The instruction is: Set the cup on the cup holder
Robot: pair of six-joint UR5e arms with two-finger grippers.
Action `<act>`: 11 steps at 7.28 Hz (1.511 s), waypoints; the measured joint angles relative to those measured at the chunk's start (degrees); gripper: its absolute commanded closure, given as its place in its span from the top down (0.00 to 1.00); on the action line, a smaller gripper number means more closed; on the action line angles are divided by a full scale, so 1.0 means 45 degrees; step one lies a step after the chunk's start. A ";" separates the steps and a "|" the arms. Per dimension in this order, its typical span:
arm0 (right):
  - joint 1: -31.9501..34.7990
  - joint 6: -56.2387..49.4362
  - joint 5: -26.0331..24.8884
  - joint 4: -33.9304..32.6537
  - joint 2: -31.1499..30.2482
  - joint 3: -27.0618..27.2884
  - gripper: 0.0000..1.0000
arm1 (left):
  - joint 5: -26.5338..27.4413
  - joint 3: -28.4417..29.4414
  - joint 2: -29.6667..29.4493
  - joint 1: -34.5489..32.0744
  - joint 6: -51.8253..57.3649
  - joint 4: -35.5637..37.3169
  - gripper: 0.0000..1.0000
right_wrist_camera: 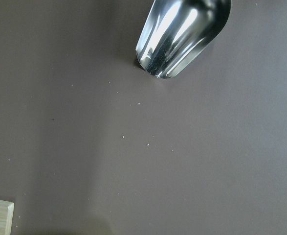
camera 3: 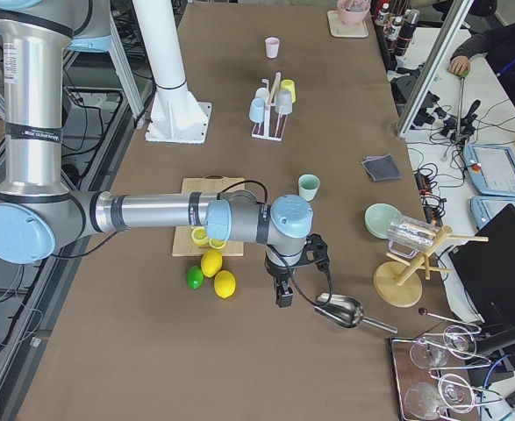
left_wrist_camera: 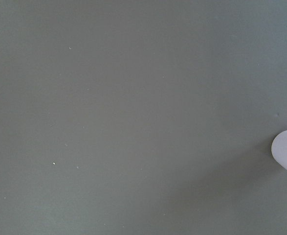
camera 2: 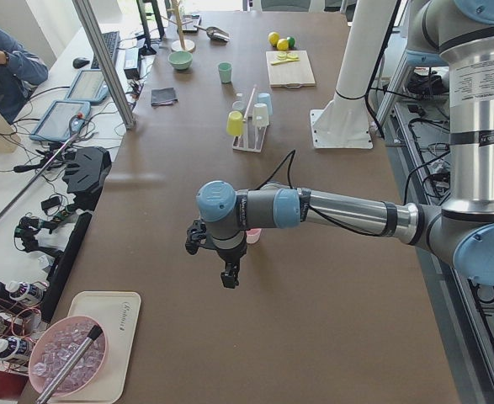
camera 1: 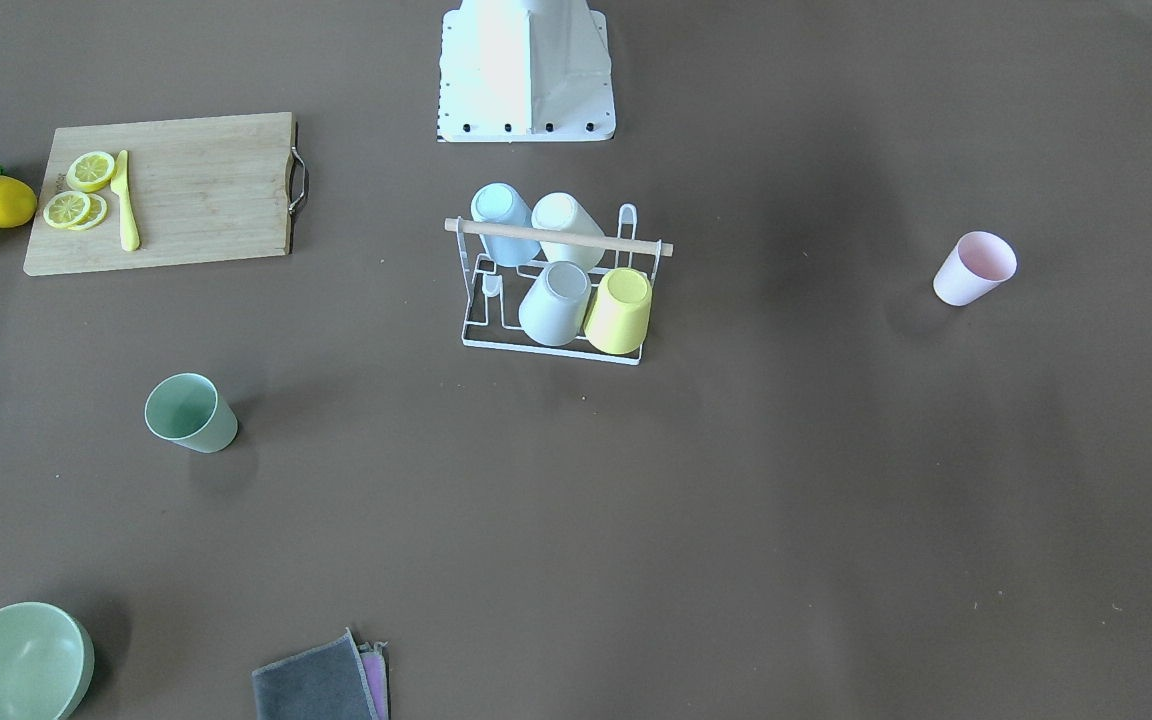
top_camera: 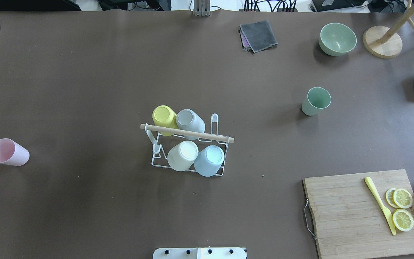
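We are judging this to be the opening step: two cups are standing loose, and as far as the side views show, neither arm is carrying one. The cup holder [top_camera: 187, 133] is sitting at the middle of the table [top_camera: 84, 90], in front of the robot's base. Four cups [top_camera: 183, 155] are sitting upside down on its prongs, and two prongs are free, one at each end. The pink cup [top_camera: 8, 152] is waiting well off to the robot's left, the green cup [top_camera: 316, 101] well off to its right.

The left gripper [camera 2: 228, 274] is hanging above the table near the pink cup, and its wrist camera is catching only a pale rounded edge at the frame's side. The right gripper [camera 3: 282, 295] is hovering beside a metal scoop [right_wrist_camera: 182, 36], well apart from the green cup. Both are showing only in the side views, so we cannot tell whether their fingers are spread or pressed together.

Next, we are expecting the left arm to come over the pink cup, grip its wall, turn it mouth down and lower it onto a free prong without knocking the handle.

The table is wearing a plain brown cover speckled with crumbs. Around it we are seeing benches with tablets, cables and a seated person [camera 2: 2, 63].
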 measured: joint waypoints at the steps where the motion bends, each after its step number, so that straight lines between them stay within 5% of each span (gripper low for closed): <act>1: 0.0005 -0.0001 0.0021 0.0020 -0.0012 -0.0008 1.00 | 0.0154 -0.0041 0.0013 -0.0012 0.0001 0.0054 0.99; 11: -0.0030 -0.0018 0.0009 0.0075 -0.0054 -0.0124 1.00 | 0.0277 -0.0001 0.0070 -0.0009 -0.0016 0.0082 0.99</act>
